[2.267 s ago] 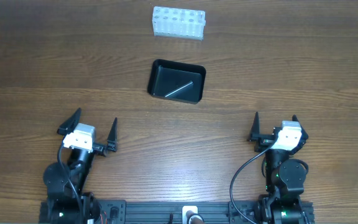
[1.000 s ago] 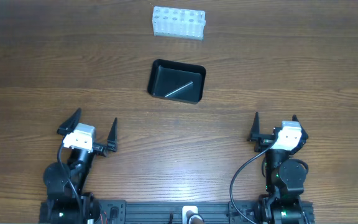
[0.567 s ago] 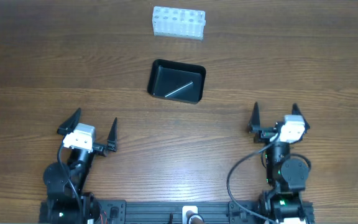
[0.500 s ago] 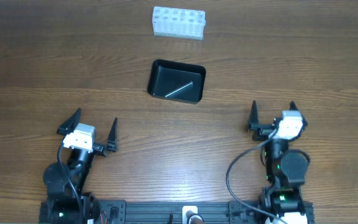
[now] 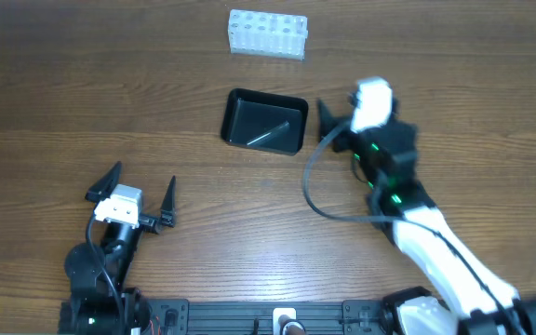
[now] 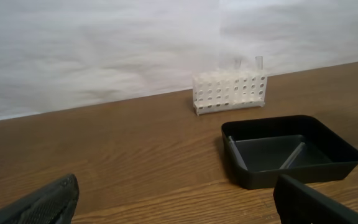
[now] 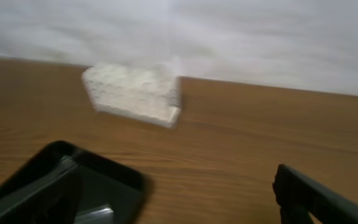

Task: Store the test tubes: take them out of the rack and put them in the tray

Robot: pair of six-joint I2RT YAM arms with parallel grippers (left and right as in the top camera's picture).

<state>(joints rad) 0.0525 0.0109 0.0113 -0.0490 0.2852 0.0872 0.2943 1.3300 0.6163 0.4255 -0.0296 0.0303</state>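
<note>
My left tool (image 5: 143, 179) sits open, low on the counter (image 5: 63, 93). The rack (image 5: 266, 33) holding upright test tubes (image 6: 258, 63) stands beyond the tray (image 5: 231, 121). My right tool (image 5: 347, 113), open beside the tray, is nearer the rack.

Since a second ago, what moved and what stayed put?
The right gripper swung forward from its resting spot and is now near the tray, pointing toward the rack. Its fingers are open and hold nothing. The left gripper, the rack, the tray and the one tube lying in it stayed where they were.
</note>
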